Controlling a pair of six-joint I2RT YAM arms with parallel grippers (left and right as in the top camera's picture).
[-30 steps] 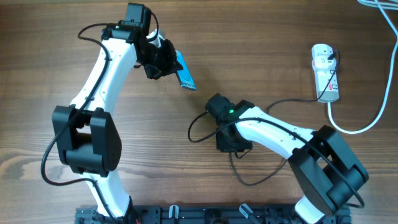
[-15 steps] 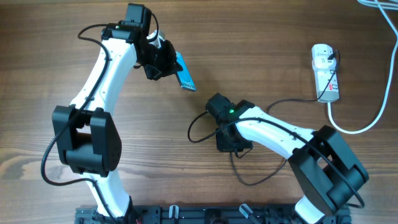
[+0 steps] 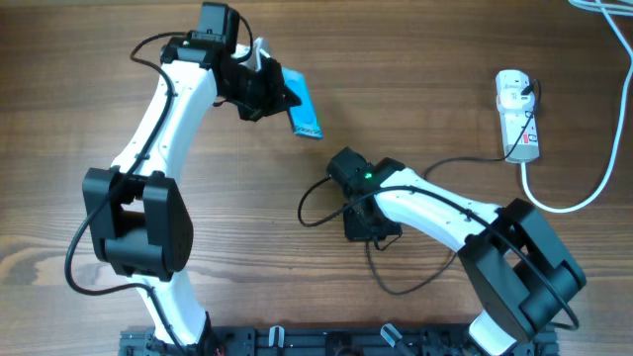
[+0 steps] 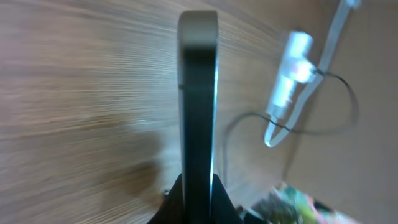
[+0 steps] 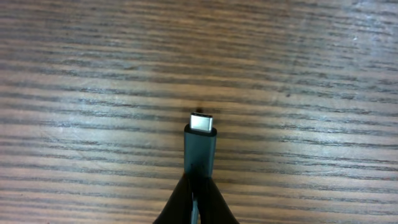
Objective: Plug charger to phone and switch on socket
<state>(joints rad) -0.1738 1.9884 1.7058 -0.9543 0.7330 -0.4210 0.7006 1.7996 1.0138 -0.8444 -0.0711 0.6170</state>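
Since a second ago, our left gripper [image 3: 269,91] has swung the flat, cyan-screened, white-framed smartphone [image 3: 308,107] rightward, and our right gripper [image 3: 368,225] has finished closing. The brown wood-grain table [image 3: 445,59] lies under everything. Near its far right edge rests the elongated white plastic socket adapter [image 3: 518,117], trailing a thick white cord [image 3: 593,193]. Our left fingers clamp the smartphone, held edge-on off the wood. Our right fingers pinch the thin black charger cable [image 3: 315,203] just behind its small metal-tipped connector [image 5: 201,140], well apart from the smartphone.
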